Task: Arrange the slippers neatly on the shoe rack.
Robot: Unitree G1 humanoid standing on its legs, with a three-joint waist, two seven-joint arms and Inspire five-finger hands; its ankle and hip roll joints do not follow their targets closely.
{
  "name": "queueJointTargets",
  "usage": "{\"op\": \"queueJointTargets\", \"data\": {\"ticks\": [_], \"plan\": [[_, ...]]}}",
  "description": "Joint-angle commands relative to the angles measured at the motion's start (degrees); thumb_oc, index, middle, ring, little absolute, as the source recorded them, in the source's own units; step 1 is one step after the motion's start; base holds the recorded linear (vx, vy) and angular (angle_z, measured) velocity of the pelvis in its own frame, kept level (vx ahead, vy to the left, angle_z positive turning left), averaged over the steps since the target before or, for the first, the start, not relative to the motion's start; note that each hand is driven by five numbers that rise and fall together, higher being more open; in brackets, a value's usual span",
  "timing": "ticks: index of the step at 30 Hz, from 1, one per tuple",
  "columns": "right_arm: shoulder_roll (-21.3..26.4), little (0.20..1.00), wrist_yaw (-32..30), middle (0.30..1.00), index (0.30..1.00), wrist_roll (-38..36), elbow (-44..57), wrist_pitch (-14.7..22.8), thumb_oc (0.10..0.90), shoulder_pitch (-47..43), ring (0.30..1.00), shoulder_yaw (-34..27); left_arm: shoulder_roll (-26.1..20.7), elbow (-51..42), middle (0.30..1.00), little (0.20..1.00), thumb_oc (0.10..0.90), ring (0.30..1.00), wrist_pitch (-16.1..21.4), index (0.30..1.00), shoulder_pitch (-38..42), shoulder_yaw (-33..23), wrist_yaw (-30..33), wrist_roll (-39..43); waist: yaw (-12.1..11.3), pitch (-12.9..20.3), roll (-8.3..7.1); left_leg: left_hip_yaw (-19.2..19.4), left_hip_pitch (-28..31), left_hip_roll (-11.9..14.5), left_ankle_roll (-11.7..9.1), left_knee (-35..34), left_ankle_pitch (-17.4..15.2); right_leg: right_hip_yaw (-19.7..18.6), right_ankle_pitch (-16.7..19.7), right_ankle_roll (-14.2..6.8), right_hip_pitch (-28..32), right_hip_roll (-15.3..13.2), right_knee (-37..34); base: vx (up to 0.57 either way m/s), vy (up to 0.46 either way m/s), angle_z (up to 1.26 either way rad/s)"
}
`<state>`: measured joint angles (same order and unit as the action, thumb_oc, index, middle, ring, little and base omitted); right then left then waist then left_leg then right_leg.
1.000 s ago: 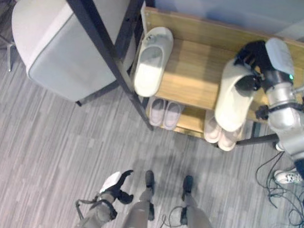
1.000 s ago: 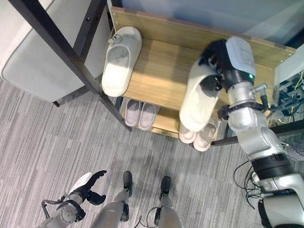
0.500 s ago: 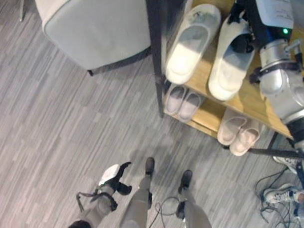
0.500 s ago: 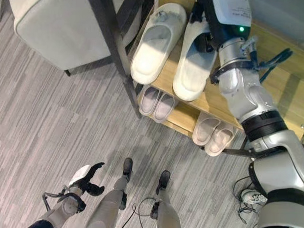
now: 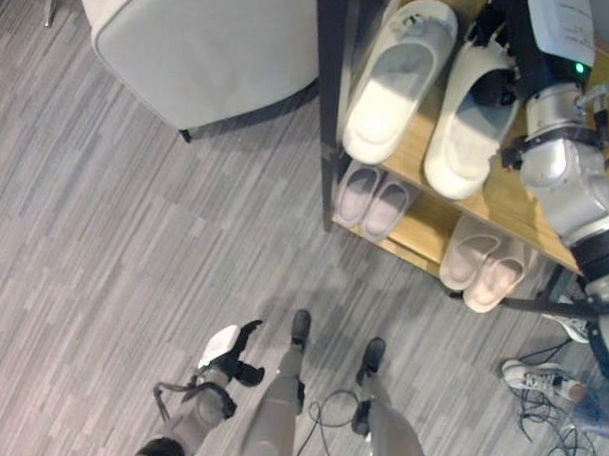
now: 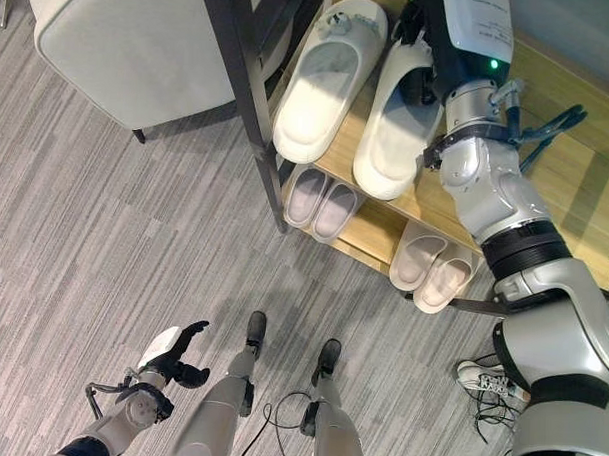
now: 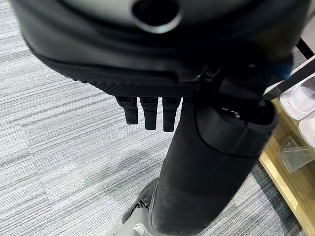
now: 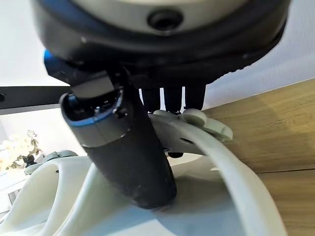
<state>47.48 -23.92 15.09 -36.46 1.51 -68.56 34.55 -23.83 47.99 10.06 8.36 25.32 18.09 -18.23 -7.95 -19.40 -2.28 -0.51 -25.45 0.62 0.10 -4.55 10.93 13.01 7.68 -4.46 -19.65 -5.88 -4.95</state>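
Up on the rack's point(image 6: 426, 197) top shelf, the right robot hand point(image 6: 423, 54) is gripping a white slipper point(image 6: 393, 131), thumb pressing into the footbed and fingers curling over its toe end, as the right wrist view shows. That slipper is lying flat on the wood just beside a matching slipper point(image 6: 325, 84), both pointing the same way with heels at the front edge. Two smaller pale pairs, one pair point(image 6: 320, 201) to the left and another pair point(image 6: 433, 268) to the right, are sitting on the lower shelf. Down by the grey floor point(image 5: 104, 251), the left robot hand point(image 5: 232, 354) is hanging empty, fingers loosely extended. A grey chair point(image 5: 191, 44) is standing left of the rack.
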Motion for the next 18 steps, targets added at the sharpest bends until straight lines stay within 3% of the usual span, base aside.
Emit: {"op": "queueJointTargets", "data": {"ticks": [1, 10, 18], "plan": [[1.47, 0.900, -3.52, 0.900, 0.900, -3.01, -1.12, 1.26, 0.800, -7.81, 0.900, -2.44, -0.29, 1.43, 0.900, 0.900, 0.800, 0.900, 0.59, 0.900, 0.25, 2.38, 1.27, 1.54, 0.62, 3.52, -0.14, -0.12, 3.53, -0.62, -2.18, -0.45, -6.53, -2.57, -4.33, -2.72, -0.61, -2.24, 3.11, 0.00, 0.000, 0.00], [2.28, 0.900, 1.21, 0.900, 0.900, -7.75, 0.90, 2.66, 0.800, -4.15, 0.900, -3.16, -0.86, 3.56, 0.900, 0.900, 0.800, 0.900, -0.36, 0.900, -0.97, 0.73, -0.12, 1.80, 1.63, 3.40, -0.84, 0.51, 4.93, -0.34, -1.72, -0.39, -7.20, -3.82, -4.11, -2.66, -0.30, -1.99, 3.19, -0.02, 0.006, -0.01], [1.97, 0.900, 3.90, 0.900, 0.900, -10.38, -1.22, 2.88, 0.800, -6.15, 0.900, -1.16, -0.73, 6.24, 0.900, 0.900, 0.800, 0.900, -0.84, 0.900, -1.78, -0.05, -1.73, 2.96, 1.81, 3.10, -1.44, 0.99, 4.83, -0.04, -1.70, -0.22, -6.89, -4.73, -3.52, -2.59, -0.68, -1.60, 2.83, -0.03, 0.002, -0.05]]}}
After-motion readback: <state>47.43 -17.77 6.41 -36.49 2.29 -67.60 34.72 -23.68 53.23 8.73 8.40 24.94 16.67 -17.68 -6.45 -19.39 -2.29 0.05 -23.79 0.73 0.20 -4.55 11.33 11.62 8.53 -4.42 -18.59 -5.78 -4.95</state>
